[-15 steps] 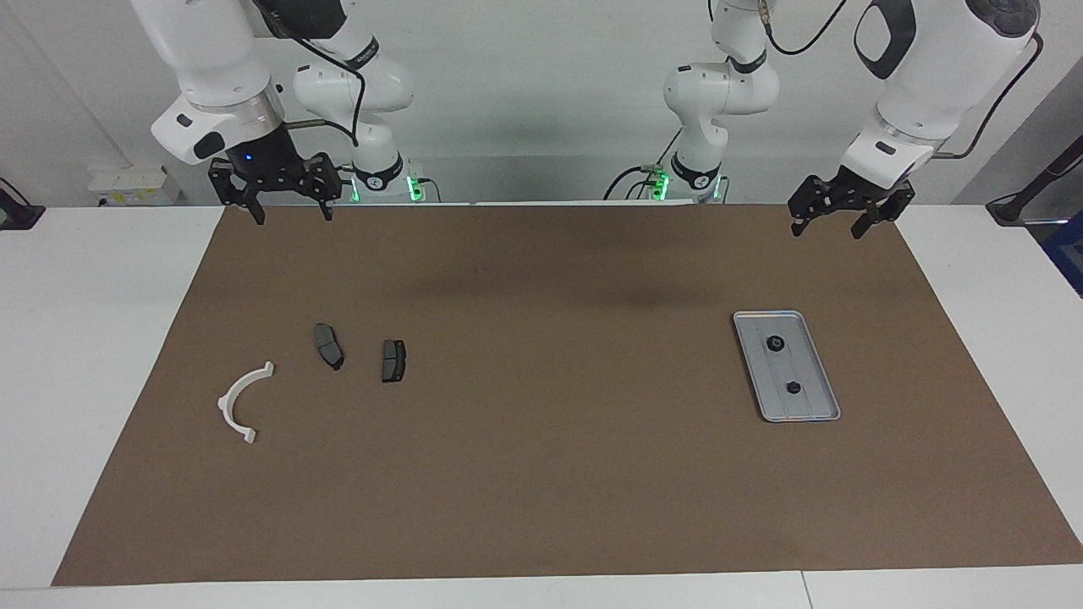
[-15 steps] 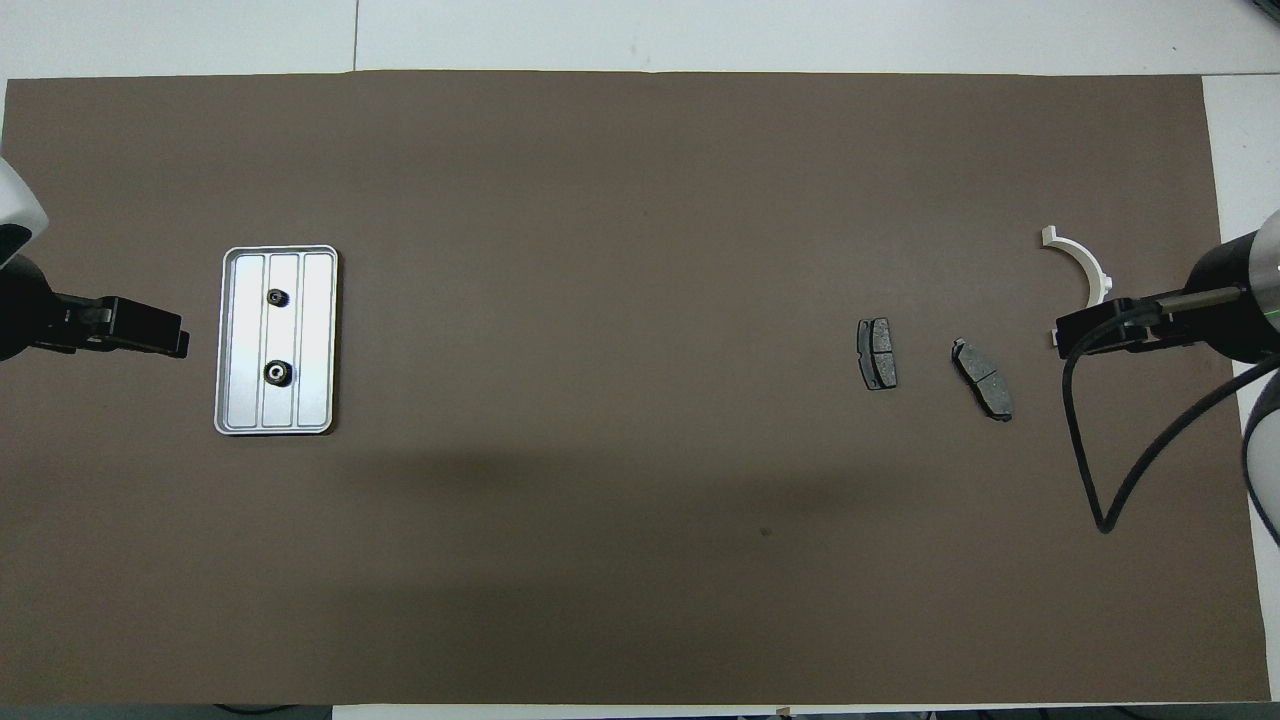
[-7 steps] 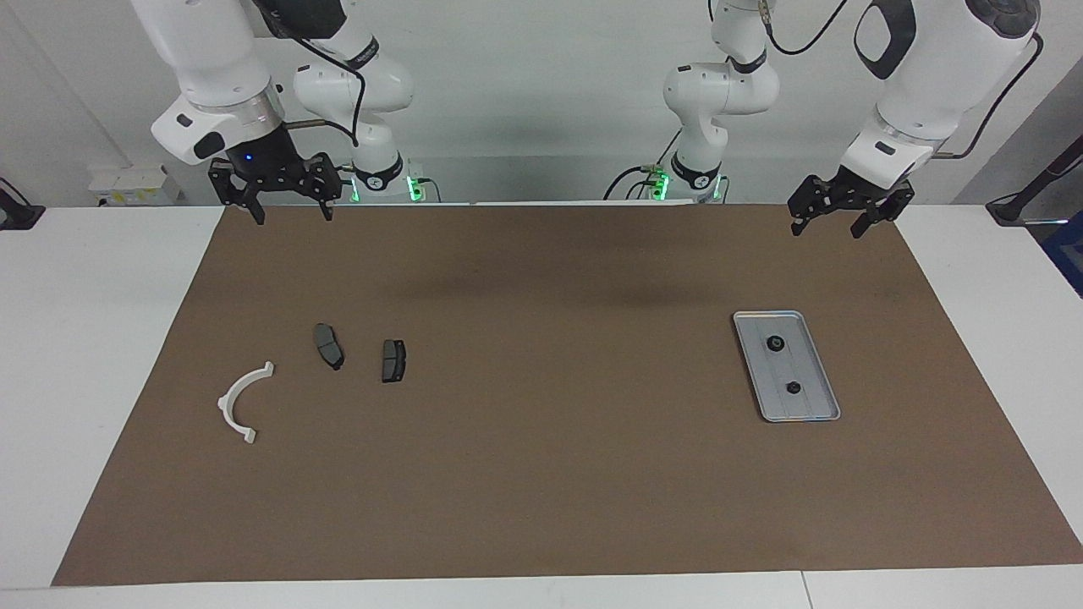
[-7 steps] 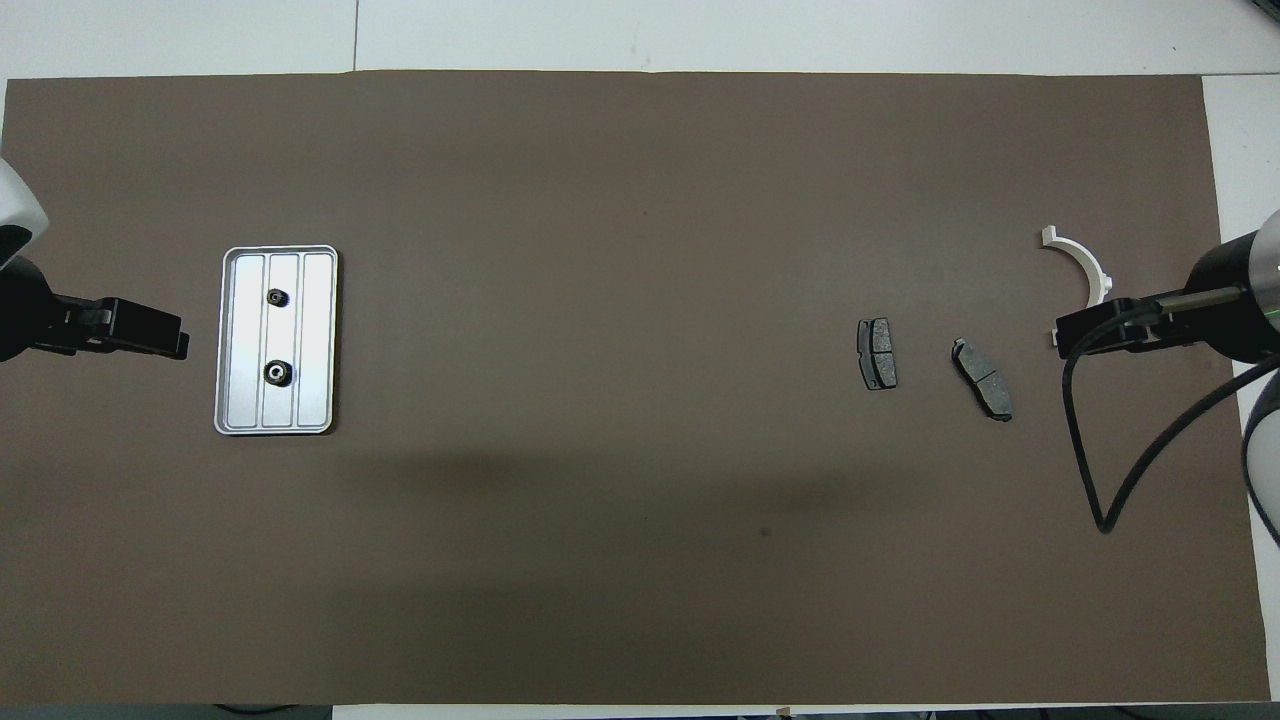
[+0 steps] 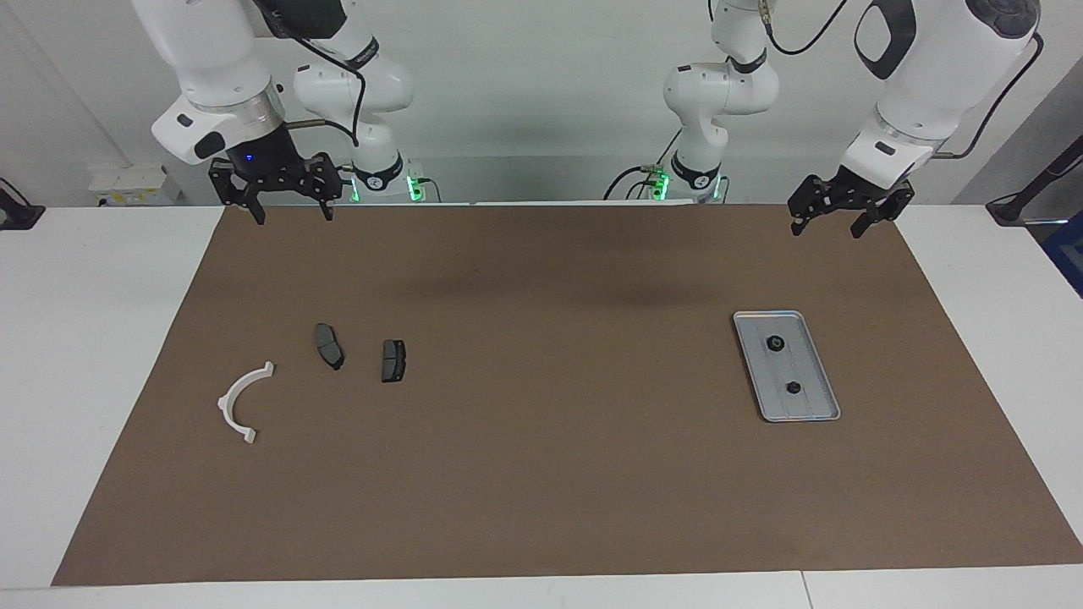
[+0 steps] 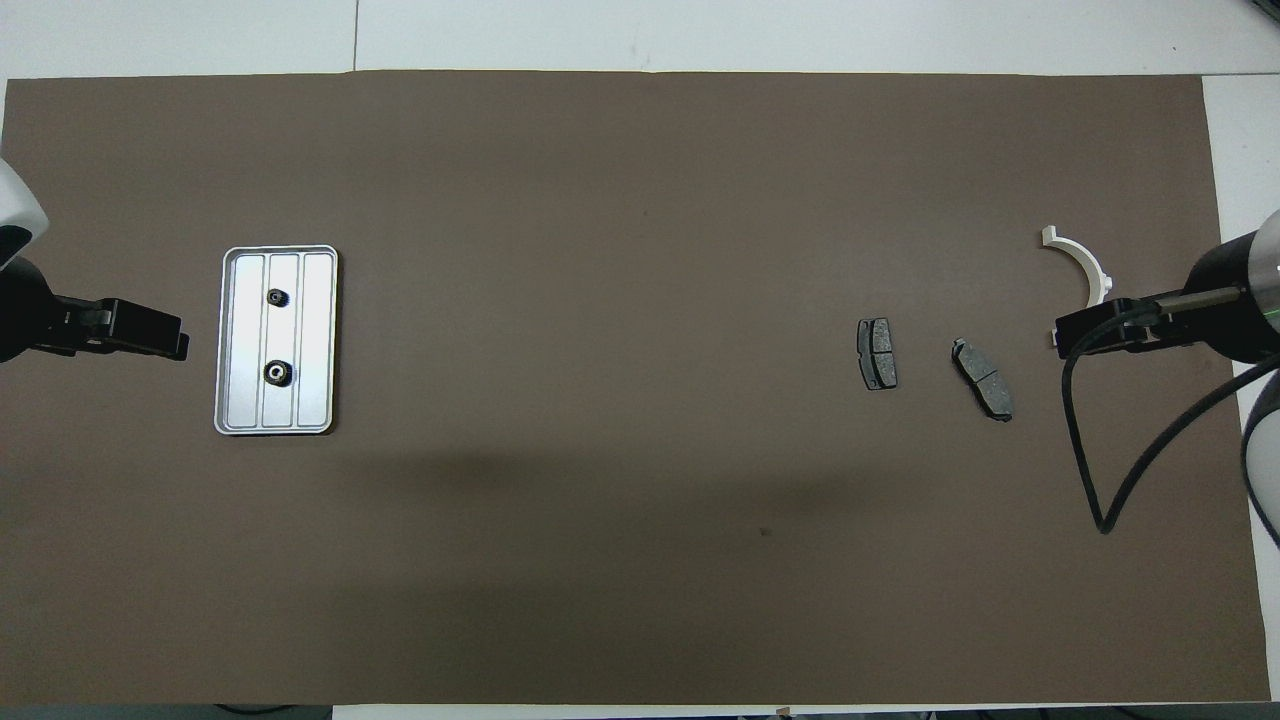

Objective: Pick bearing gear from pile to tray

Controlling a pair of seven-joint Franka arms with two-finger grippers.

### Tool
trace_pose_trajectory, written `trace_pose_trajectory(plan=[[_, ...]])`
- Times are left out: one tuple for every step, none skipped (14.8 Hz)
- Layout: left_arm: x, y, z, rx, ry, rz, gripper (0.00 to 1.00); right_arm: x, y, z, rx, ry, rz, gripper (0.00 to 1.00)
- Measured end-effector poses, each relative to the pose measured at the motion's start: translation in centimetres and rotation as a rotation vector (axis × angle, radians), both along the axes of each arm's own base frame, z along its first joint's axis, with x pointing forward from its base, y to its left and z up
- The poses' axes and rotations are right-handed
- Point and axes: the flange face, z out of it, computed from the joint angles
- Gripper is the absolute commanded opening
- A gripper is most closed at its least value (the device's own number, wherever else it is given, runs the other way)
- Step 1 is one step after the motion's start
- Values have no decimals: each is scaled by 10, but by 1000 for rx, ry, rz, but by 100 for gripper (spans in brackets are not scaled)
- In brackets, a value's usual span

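The silver tray [image 5: 766,316] [image 6: 318,330] lies on the mat toward the left arm's end, with two small black bearing gears [image 5: 774,343] [image 5: 793,387] in it. What shows of the pile, toward the right arm's end, is a white arc [image 5: 241,402] [image 6: 1080,262] and two dark brake pads [image 5: 329,345] [image 5: 393,360]. My right gripper [image 5: 292,217] hangs open and empty over the middle of the mat's edge at its own end. Over the middle of the opposite edge my left gripper [image 5: 827,230] waits, also open and empty.
A brown mat [image 5: 541,474] covers most of the white table [image 5: 85,338]. A black cable [image 6: 1100,450] loops down from the right arm over the mat beside the brake pads [image 6: 877,353] [image 6: 983,378].
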Motion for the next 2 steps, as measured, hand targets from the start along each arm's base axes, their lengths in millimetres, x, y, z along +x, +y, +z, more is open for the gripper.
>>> trace_pose_trajectory(plan=[[0, 0, 0, 0, 0, 0, 100, 0, 1, 0, 5, 0, 0, 100], [0, 0, 0, 0, 0, 0, 100, 0, 1, 0, 12, 1, 0, 100]])
